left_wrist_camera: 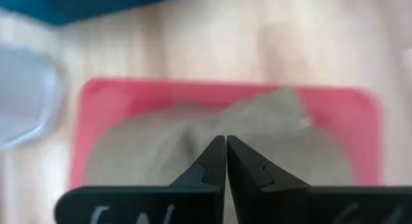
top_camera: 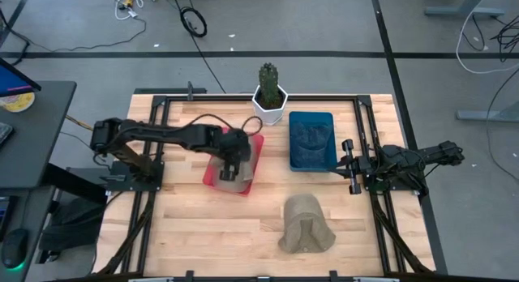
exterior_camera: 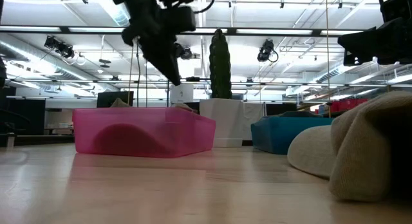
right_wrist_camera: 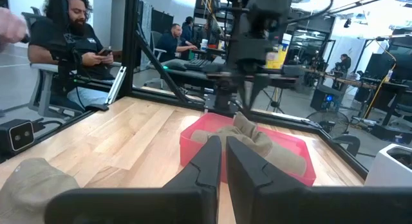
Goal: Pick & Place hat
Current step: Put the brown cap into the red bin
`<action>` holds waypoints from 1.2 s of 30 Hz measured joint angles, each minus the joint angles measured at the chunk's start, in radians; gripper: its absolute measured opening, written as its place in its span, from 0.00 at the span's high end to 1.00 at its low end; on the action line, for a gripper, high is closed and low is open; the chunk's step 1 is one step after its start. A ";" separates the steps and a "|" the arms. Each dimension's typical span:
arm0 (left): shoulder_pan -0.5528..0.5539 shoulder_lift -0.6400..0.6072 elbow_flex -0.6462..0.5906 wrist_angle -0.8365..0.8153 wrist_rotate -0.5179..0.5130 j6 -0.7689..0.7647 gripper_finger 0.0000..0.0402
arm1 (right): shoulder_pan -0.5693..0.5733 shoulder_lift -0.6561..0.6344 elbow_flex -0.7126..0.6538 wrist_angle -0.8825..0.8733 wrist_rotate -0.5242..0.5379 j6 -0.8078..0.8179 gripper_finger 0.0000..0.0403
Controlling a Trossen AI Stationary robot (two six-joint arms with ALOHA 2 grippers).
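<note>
A beige hat (top_camera: 247, 167) lies bunched in the pink bin (top_camera: 212, 175) at the table's middle left. It also shows in the left wrist view (left_wrist_camera: 277, 140) and the right wrist view (right_wrist_camera: 257, 143). My left gripper (top_camera: 231, 162) hangs shut above this hat, fingers pointing down, its tips (exterior_camera: 176, 81) above the bin's rim and touching nothing. A second beige hat (top_camera: 306, 225) rests on the table near the front edge. My right gripper (top_camera: 345, 164) waits shut and empty at the right side, pointing toward the pink bin.
A blue bin (top_camera: 312, 140) stands at the back right of the pink one. A cactus in a white pot (top_camera: 270, 96) stands at the far edge. A black frame runs round the table. People sit beyond the table (right_wrist_camera: 71, 37).
</note>
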 joint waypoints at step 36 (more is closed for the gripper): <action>-0.371 0.268 0.227 0.463 0.025 -0.134 0.98 | 0.000 0.000 0.000 0.006 0.000 0.000 0.94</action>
